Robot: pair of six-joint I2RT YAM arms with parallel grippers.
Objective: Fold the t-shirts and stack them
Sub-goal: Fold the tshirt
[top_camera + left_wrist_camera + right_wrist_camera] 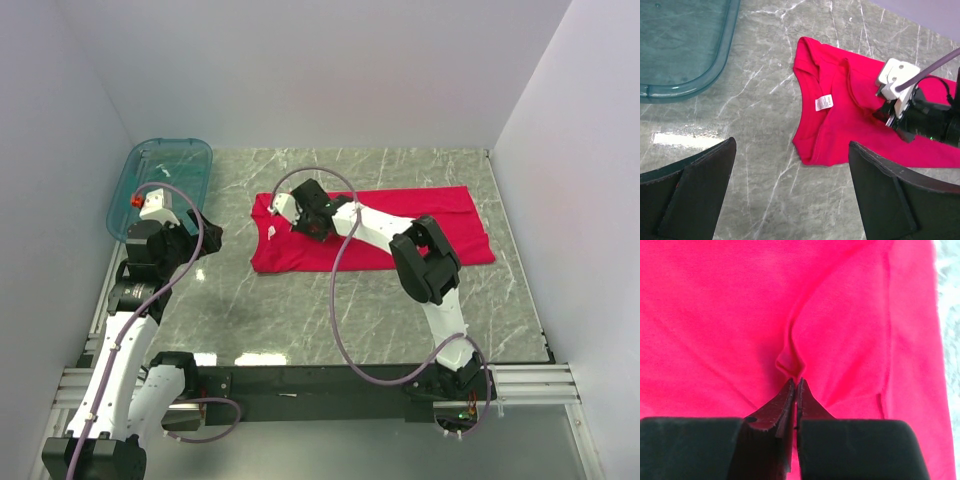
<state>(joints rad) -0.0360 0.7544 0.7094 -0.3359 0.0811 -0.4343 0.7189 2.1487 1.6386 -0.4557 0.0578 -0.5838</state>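
Observation:
A crimson-red t-shirt (400,225) lies folded into a long band across the far middle of the marble table, with its white neck label (823,102) near the left end. My right gripper (313,226) reaches over the shirt's left part and is shut on a pinched fold of the red t-shirt (792,362), the cloth puckering up at its tips (796,384). My left gripper (200,238) hangs to the left of the shirt, above bare table. Its fingers (695,192) stand wide open with nothing between them, and the shirt's near left corner (812,150) lies just beyond them.
A translucent teal plastic tub (160,185) sits at the far left of the table, behind my left arm. White walls close in the table on the left, back and right. The right arm's cable loops over the shirt and the table in front of it.

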